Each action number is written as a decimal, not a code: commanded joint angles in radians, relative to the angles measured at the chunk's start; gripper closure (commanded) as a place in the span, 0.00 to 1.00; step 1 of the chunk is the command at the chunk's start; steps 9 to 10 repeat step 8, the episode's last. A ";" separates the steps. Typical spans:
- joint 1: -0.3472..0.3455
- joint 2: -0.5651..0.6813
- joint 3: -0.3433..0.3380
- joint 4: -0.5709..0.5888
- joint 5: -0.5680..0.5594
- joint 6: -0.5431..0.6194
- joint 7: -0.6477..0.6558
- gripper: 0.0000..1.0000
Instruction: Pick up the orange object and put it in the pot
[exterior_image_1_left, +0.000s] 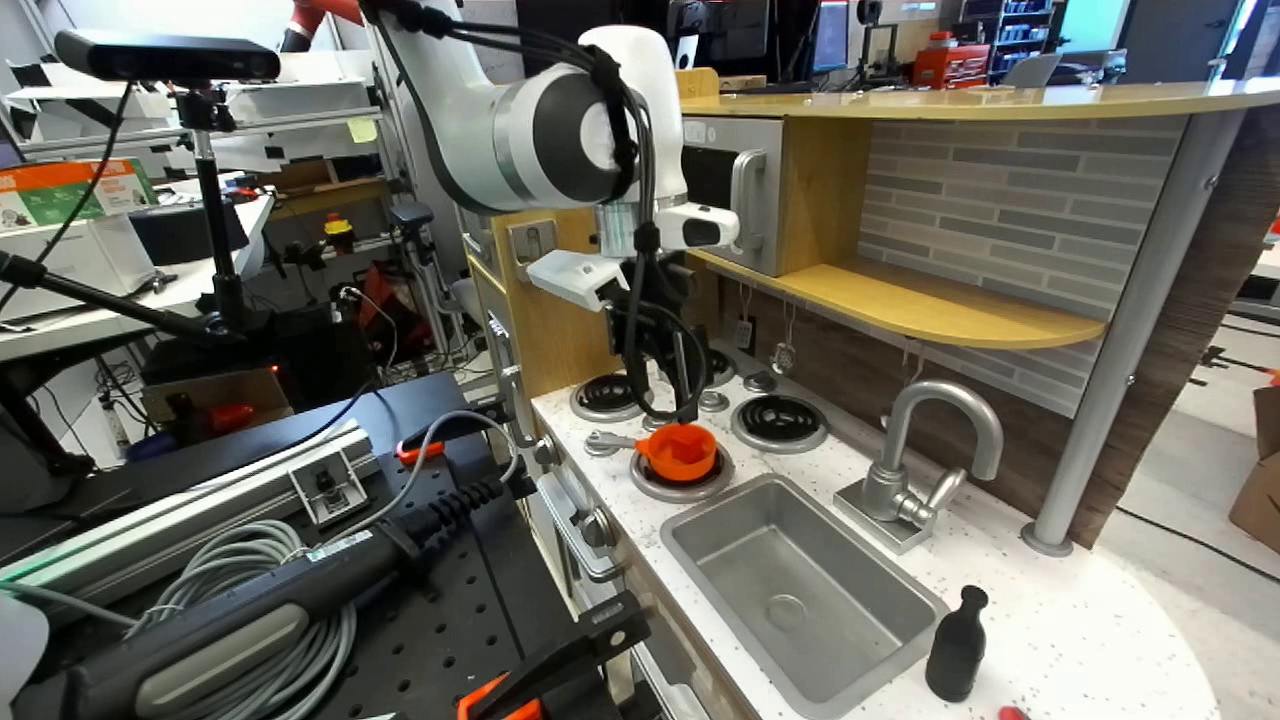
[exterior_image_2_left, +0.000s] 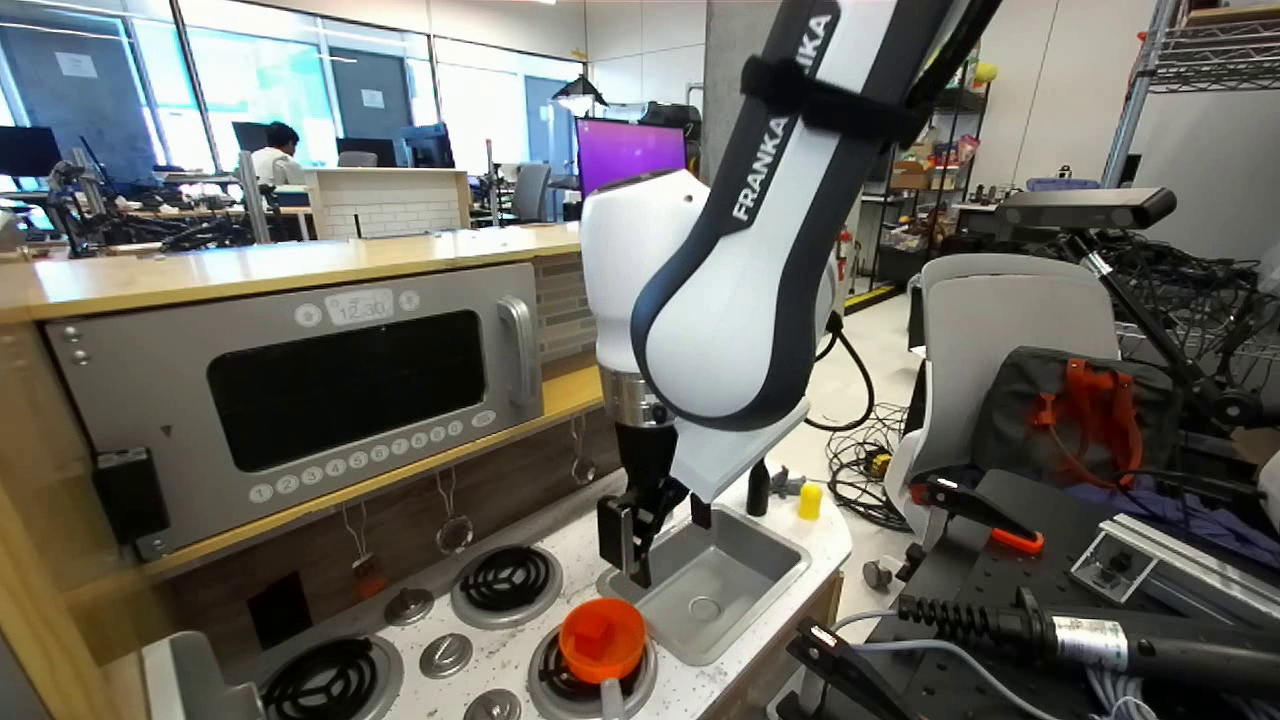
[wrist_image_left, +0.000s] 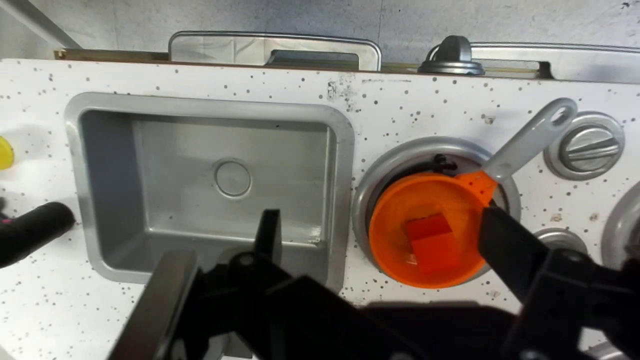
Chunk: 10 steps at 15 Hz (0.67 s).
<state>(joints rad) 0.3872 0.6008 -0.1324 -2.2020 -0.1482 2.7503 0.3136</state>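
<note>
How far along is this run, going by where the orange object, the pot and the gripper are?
Done: the orange object lies inside the pot, as the wrist view shows. In hand: nothing; the gripper is open and empty above the counter. Left: no placing step seems to remain; at most, perhaps, drawing the gripper farther away.

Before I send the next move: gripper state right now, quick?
Gripper: open, holding nothing; the orange object lies in the pot.
</note>
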 joint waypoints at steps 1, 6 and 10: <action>-0.072 -0.166 0.080 -0.110 0.012 -0.108 -0.098 0.00; -0.105 -0.153 0.125 -0.082 0.008 -0.167 -0.097 0.00; -0.105 -0.144 0.124 -0.081 0.005 -0.165 -0.097 0.00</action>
